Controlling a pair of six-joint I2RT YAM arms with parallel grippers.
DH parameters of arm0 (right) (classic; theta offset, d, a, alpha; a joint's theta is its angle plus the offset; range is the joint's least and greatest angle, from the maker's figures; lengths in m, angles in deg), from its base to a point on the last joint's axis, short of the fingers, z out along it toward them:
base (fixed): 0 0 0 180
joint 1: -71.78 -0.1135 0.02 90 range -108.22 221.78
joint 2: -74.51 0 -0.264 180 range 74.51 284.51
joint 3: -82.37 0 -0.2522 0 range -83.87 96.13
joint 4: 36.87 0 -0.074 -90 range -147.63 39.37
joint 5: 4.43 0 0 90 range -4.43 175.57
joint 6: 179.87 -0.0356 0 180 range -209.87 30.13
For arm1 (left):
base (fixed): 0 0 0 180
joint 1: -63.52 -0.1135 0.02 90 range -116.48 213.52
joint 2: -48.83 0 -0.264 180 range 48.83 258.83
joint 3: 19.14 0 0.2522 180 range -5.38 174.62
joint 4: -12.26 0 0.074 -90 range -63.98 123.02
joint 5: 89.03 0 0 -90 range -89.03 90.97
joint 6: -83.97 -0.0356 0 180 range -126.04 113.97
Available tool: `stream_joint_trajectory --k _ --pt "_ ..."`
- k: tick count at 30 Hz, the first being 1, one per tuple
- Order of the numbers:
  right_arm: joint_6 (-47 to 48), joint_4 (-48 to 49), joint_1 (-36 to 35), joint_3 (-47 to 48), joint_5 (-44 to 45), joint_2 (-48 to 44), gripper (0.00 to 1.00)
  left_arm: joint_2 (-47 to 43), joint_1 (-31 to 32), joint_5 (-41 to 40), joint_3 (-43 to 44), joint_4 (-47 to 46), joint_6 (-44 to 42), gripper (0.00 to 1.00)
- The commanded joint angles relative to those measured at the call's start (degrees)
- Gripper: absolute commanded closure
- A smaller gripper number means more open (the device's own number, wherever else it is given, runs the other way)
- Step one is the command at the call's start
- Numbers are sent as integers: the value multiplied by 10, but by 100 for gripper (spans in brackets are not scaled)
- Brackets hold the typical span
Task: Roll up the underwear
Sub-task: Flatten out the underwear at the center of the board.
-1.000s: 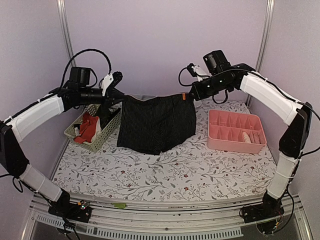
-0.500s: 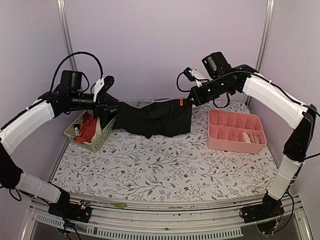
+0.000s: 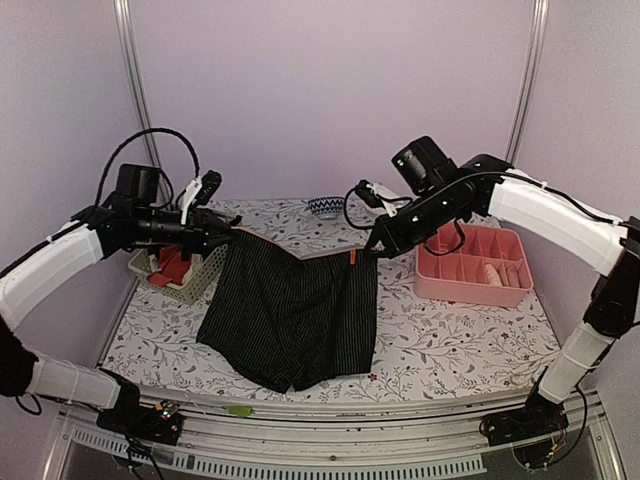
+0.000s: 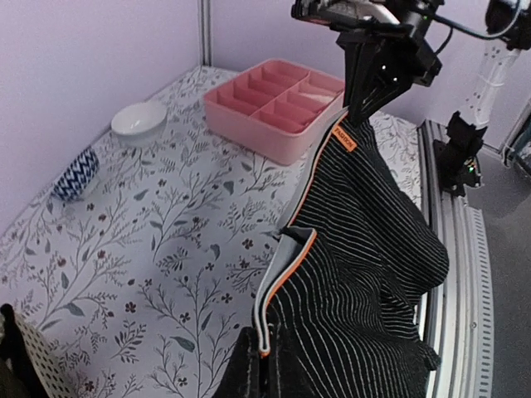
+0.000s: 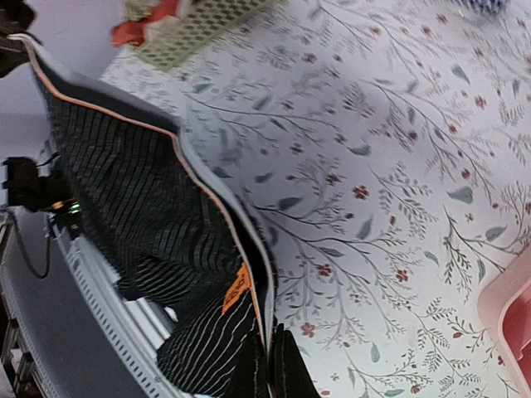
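Pulled forward now, the black underwear (image 3: 295,315) hangs by its waistband, pinched between left gripper (image 3: 232,232) and right gripper (image 3: 372,250), and its hem could spill over the table (image 3: 450,340) front edge.

Your top camera looks down from high behind over the whole worktop (image 3: 450,350); both wrist cameras sit close, facing each other along the black underwear (image 3: 300,310).
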Motion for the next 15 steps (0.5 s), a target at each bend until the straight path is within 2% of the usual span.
stream_joint_trajectory --k 1,3,4,5,6,8,10,12,15 --pt "-35 20 64 -30 29 113 100 185 -9 -106 49 -71 39 100" --pt "-49 15 80 2 67 167 100 282 -11 -126 128 -51 43 100" --pt "-62 13 85 20 89 190 86 330 -12 -130 172 -34 46 92" --pt "-68 9 89 41 104 209 71 374 -15 -136 217 -4 45 79" --pt "-73 -3 91 66 122 228 61 409 -16 -149 265 25 45 71" --pt "-82 -22 93 109 139 248 52 456 -19 -178 324 63 42 63" --pt "-84 -16 94 115 138 242 46 449 -24 -209 320 56 34 57" --pt "-76 -2 94 96 118 224 43 398 -24 -233 285 40 12 51" --pt "-52 41 94 39 48 191 46 346 -22 -233 224 50 -25 49"
